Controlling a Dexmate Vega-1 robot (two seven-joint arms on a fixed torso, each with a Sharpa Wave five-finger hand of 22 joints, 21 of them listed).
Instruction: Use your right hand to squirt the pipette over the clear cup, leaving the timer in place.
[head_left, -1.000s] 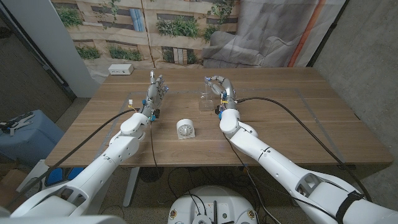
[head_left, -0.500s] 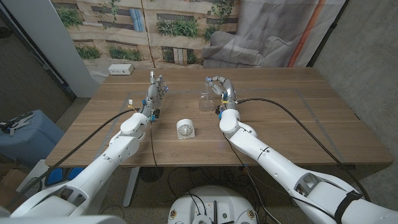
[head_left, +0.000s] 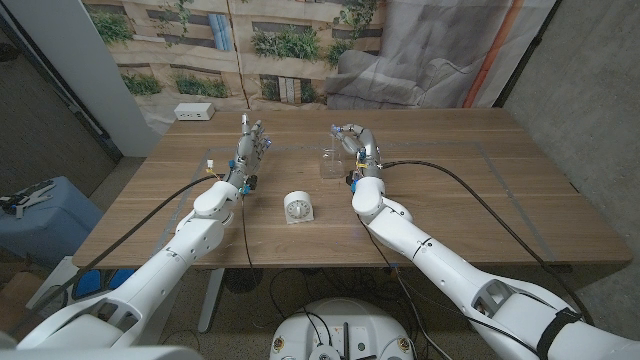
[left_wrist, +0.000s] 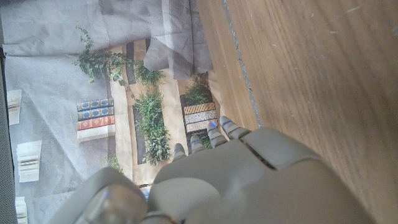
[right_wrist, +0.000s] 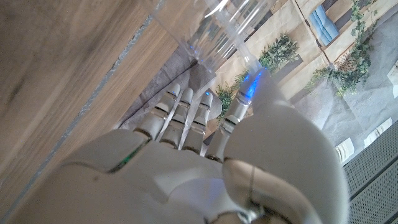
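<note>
Wooden counter (head_left: 480, 200), backdrop (head_left: 180, 40) printed with planters and shelves behind it

Change over the last second: slight. The right forearm eases a little toward the middle of the counter and the right robot hand (head_left: 352, 142) settles a touch nearer the cup (head_left: 327, 162). Cup, timer and left arm hold their places. Judged meaning: the squirt step is either in hand or about to start, with positioning over the cup nearly finished and no drops to be seen.

Right robot hand: raised just beside and partly above the cup, fingers (right_wrist: 186, 115) curled forward toward its rim. They pinch the pipette.

Pipette: held in the right fingertips, its clear stem hanging down toward the cup. A blue glint shows at one fingertip in the right wrist view, and what it is remains unclear.

Left robot hand (head_left: 250, 150): standing on its edge well left of the cup, fingers straight and close together, holding nothing.

Containers:
- Cup, clear plastic, upright on the counter, its wall (right_wrist: 217, 31) seen close ahead of the right fingers. It looks empty, though a thin layer of liquid could not be ruled out.

Other items:
- Timer (head_left: 298, 207), white, round dial, near the front edge between the two arms, apart from both hands
- White box (head_left: 194, 111), far left corner
</note>
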